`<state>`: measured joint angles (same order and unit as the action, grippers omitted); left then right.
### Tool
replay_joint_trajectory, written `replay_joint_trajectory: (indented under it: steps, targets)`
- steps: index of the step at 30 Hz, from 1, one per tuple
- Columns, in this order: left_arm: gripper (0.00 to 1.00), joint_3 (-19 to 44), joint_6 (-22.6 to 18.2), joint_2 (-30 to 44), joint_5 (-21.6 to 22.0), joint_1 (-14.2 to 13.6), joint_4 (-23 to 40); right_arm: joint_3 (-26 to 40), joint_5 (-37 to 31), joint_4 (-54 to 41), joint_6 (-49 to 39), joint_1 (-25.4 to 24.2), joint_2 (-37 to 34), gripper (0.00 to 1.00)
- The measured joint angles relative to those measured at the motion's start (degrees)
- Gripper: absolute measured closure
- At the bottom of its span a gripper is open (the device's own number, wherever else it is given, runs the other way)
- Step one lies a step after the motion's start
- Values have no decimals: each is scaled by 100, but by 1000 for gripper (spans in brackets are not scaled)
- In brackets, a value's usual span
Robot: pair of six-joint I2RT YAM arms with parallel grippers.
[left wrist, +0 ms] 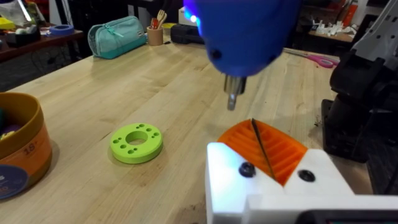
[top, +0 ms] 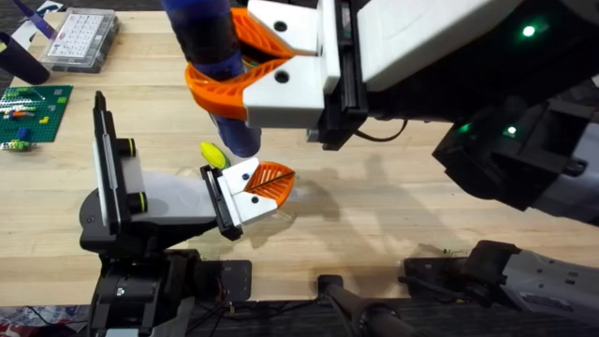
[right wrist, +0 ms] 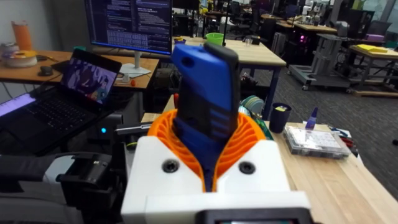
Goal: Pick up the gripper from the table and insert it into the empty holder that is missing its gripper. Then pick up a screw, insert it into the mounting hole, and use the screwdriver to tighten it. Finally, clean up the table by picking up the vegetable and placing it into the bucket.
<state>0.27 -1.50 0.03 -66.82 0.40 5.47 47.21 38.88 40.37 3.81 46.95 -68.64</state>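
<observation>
Above the surface's middle, the right claw (right wrist: 208, 165) pinches the bright blue cylindrical screwdriver (top: 211, 56) upright; the left claw's (left wrist: 264, 152) pads are pressed together. Keep the tip vertical, descending slowly onto the screw.

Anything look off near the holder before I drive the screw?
Nothing spilled or broken. One oddity: the vegetable lies loose on the table beside the holder, close under the screwdriver clamped in the right tool, crowding the work spot.
</observation>
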Motion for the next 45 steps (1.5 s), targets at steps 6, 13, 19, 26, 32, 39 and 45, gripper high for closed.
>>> replay_joint_trajectory:
  steps: [6, 13, 19, 26, 32, 39, 45]
  targets:
    - [985, 0, 2, 1, 21, 0, 78, -58, -1, -96, 103, 1, -72, 955]
    - [983, 0, 2, 0, 21, 0, 78, 15, 390, -55, 217, -19, -85, 956]
    - [983, 0, 2, 0, 21, 0, 78, 508, 1068, -261, 356, -231, -136, 956]
    - [983, 0, 2, 0, 21, 0, 78, 1018, 1552, -127, 459, -306, -448, 956]
    - [983, 0, 2, 0, 21, 0, 78, 1020, 1696, 145, 546, -217, -537, 956]
    - [983, 0, 2, 0, 21, 0, 78, 1028, 1818, 300, 826, -196, -542, 955]
    - [983, 0, 2, 0, 21, 0, 78, 1039, 1931, 532, 896, -173, -639, 956]
